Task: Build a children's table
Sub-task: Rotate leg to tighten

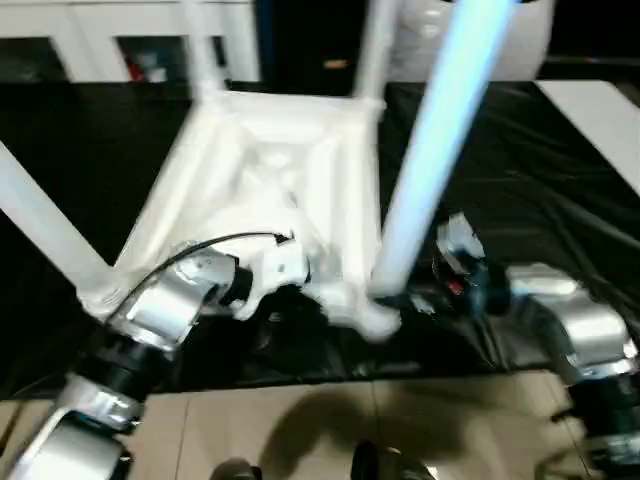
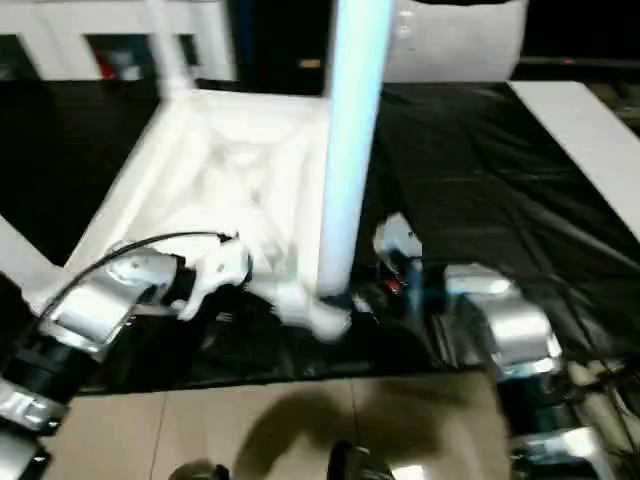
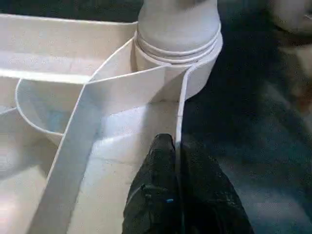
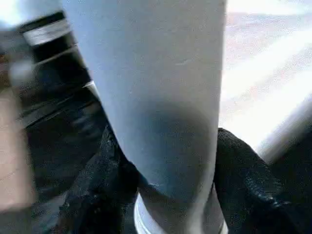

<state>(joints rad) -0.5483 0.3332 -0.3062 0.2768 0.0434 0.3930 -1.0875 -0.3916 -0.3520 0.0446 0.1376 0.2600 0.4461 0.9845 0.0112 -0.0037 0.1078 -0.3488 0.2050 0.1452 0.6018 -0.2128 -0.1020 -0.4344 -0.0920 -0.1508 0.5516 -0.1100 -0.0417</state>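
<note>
The white children's table top (image 1: 262, 150) lies upside down on the black-sheeted work table (image 1: 520, 190), ribbed underside up. Legs stand in its corner sockets: one at the left (image 1: 40, 230), two at the back (image 1: 372, 45). The near-right leg (image 1: 432, 150) rises from the near corner socket (image 3: 178, 46). My right gripper (image 4: 170, 165) is shut on this leg just above the socket, one black finger (image 4: 243, 185) on each side. My left gripper (image 3: 178, 195) is shut on the top's thin side wall (image 3: 181, 112), close to that same socket.
The work table's front edge runs just below both grippers, with beige floor tiles (image 1: 300, 430) beyond it. A white cabinet (image 1: 120, 40) stands behind the table. A white panel (image 1: 600, 110) lies at the far right of the sheet.
</note>
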